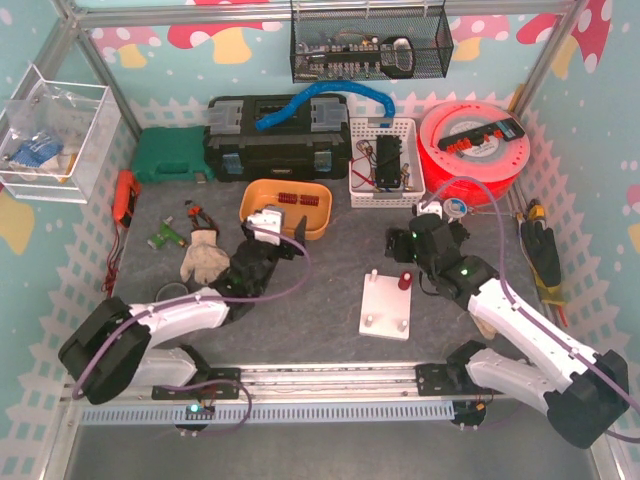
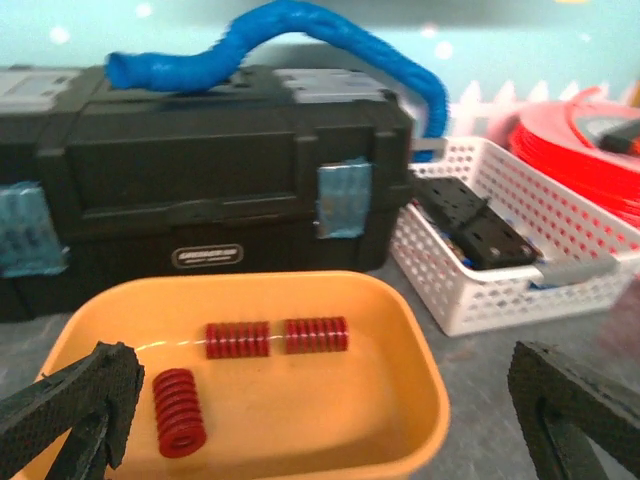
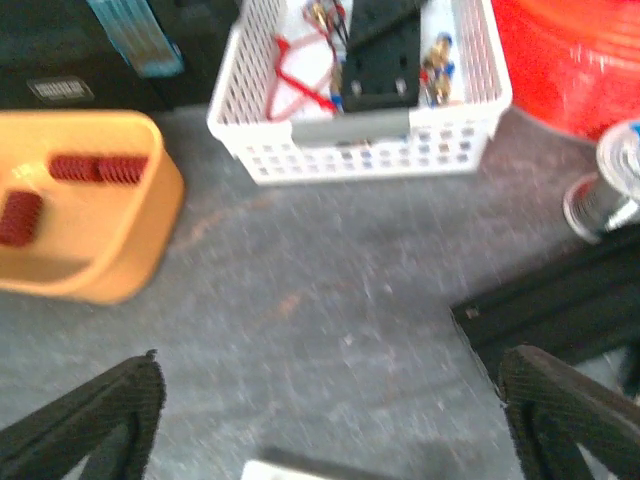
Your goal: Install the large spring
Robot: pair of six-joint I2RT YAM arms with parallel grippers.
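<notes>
A red spring (image 1: 405,281) is seen standing upright on the peg at the far right corner of the white plate (image 1: 385,312). It is judged to be the large spring of the task, set over the peg so that it is kept from toppling. Whether it is pressed fully down cannot be told from above. The other pegs (image 1: 372,274) of the plate are bare.

The right gripper (image 3: 330,400) is held just beyond that same corner of the plate, released: its fingers (image 3: 110,420) are spread wide and nothing is gripped between them. That placement fits a spring left to stand on its own, with the jaws parted far enough not to drag it off the peg.

Beyond the plate and to its left, the orange tray (image 1: 318,222) is found, with three more red springs (image 2: 178,412) lying loose in it, one apart from a pair laid end to end. The tray is presumably used as the stock of parts. The left gripper (image 2: 320,395) is poised at the tray's near rim, well to the left of the plate, its jaws also fully parted and empty, as if kept ready for a pick.

Farther beyond the plate, a white basket (image 1: 380,190) and a black toolbox (image 1: 275,140) are kept out of the working area.
</notes>
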